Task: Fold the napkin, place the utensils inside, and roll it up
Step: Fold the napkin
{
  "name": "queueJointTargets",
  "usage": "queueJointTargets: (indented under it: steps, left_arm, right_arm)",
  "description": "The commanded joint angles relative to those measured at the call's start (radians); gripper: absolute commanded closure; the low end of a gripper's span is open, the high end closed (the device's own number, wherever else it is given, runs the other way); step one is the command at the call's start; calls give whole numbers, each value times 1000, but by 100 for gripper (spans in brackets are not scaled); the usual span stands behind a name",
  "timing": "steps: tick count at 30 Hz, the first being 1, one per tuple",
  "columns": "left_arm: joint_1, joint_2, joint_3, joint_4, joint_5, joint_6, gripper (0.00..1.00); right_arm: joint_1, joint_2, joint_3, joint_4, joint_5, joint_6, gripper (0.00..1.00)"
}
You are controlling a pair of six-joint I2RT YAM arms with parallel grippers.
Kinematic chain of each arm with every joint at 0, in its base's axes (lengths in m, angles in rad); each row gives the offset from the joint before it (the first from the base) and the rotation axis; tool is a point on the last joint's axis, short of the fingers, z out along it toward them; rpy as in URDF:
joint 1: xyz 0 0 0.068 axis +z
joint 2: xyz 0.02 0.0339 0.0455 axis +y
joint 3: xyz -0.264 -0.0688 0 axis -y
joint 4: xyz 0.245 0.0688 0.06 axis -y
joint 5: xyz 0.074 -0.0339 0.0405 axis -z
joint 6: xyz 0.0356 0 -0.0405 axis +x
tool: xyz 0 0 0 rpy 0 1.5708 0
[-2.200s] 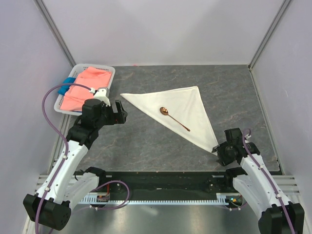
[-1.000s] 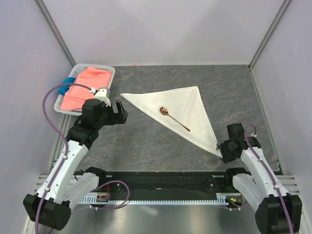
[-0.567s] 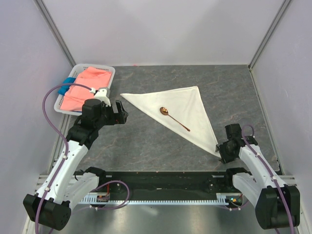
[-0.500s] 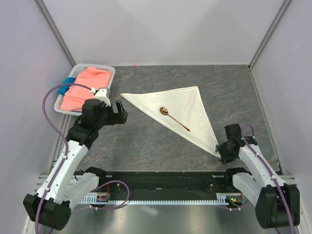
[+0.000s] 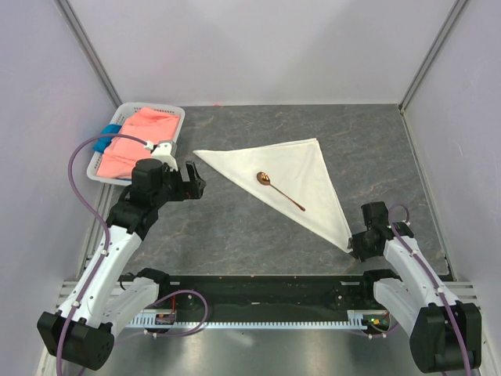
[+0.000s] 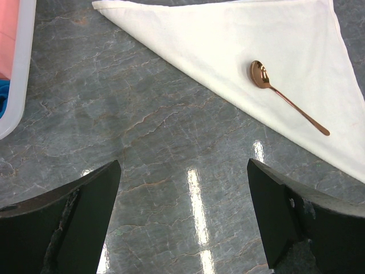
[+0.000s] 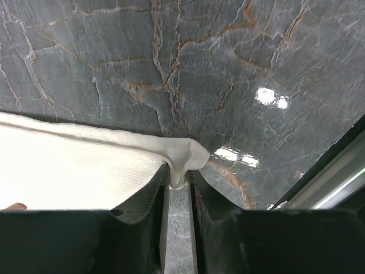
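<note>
Right gripper (image 7: 178,181) has crept in on the napkin's near right corner since a couple of seconds back and narrowed. Its fingers are now nearly pressed together, with that corner of the napkin (image 5: 301,176) bunched between them, pinched low over the table (image 5: 235,227). Left gripper (image 6: 182,171) unmoved: spread wide, holding nothing, hovering just off the napkin's left tip. Napkin lies flat as a triangle, so the fold looks done. Spoon (image 5: 278,190) rests on it near the long front edge, bowl toward the left tip, handle toward the pinched corner, so placing looks done too. Rolling not begun; that is what remains. Past the napkin's left tip sits a white basket (image 5: 179,125) with a salmon-pink cloth (image 5: 137,137) and a blue cloth (image 5: 108,139). Only the right wrist view shows the pinch; from overhead the arm hides it. Only overhead gives the whole triangle.
</note>
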Motion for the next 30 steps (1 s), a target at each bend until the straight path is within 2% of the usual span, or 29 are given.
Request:
queueJointTargets:
  steps: [1,8,12,17,23,26,30]
  left_arm:
    - [-2,-17,6,24,20,-16,0]
    - [-2,-14,7,26,23,-14,0]
    - [-1,-12,7,26,26,-14,0]
    - [-1,-11,7,24,28,-16,0]
    - [-1,-9,6,27,32,-14,0]
    - [-2,-6,6,27,32,-17,0]
    - [-2,-3,4,29,34,-17,0]
  right_arm:
    - [-1,22,-13,49,64,13,79]
    - [-2,39,47,49,152,-55,85]
    - [-2,27,104,46,239,-125,100]
    - [-2,19,155,69,287,-213,100]
    - [10,59,182,147,269,-283,100]
    - [57,79,207,187,291,-303,100]
    - [181,117,283,244,356,-335,100]
